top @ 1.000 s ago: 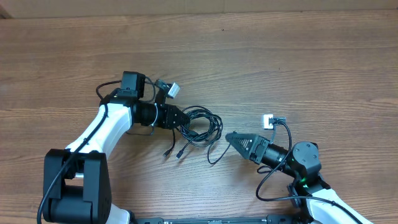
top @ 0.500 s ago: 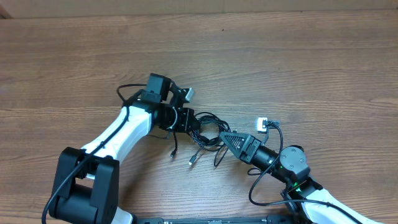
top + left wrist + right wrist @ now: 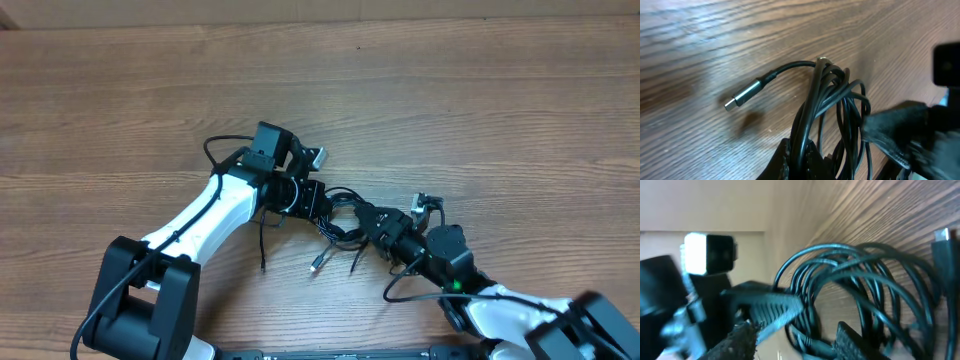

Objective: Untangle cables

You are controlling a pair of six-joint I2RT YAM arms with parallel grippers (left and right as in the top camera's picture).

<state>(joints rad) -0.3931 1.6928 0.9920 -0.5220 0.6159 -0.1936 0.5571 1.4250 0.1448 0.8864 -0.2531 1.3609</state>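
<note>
The left claw (image 3: 320, 202) is pictured clenched on the cables (image 3: 335, 226), a small knot of thin black cords gathered near the middle of the wooden bench (image 3: 120, 100). The bundle is pinched at its left edge. In the left wrist view, several strands are seen running up from between the claw's fingers (image 3: 785, 160) and fanning into loops over the wood grain. One strand is bent away to the left and is ended by a slim metallic plug (image 3: 742, 96), whose shadow is cast on the bench just below it. The right claw (image 3: 365, 215) is positioned at the opposite side of the same bundle, from the lower right, so that the knot is flanked by both arms. Its fingers (image 3: 742, 341) are shown parted in the right wrist view, with a few of the looped strands lying between them. Whether those strands are pressed cannot be told, as much of that view is blurred. Three loose ends (image 3: 314, 266) are seen trailing from the underside of the bundle toward the near edge of the bench, each apart from the others. The left arm (image 3: 215, 210), white with black joints, is stretched across the bench from the lower left corner.
</note>
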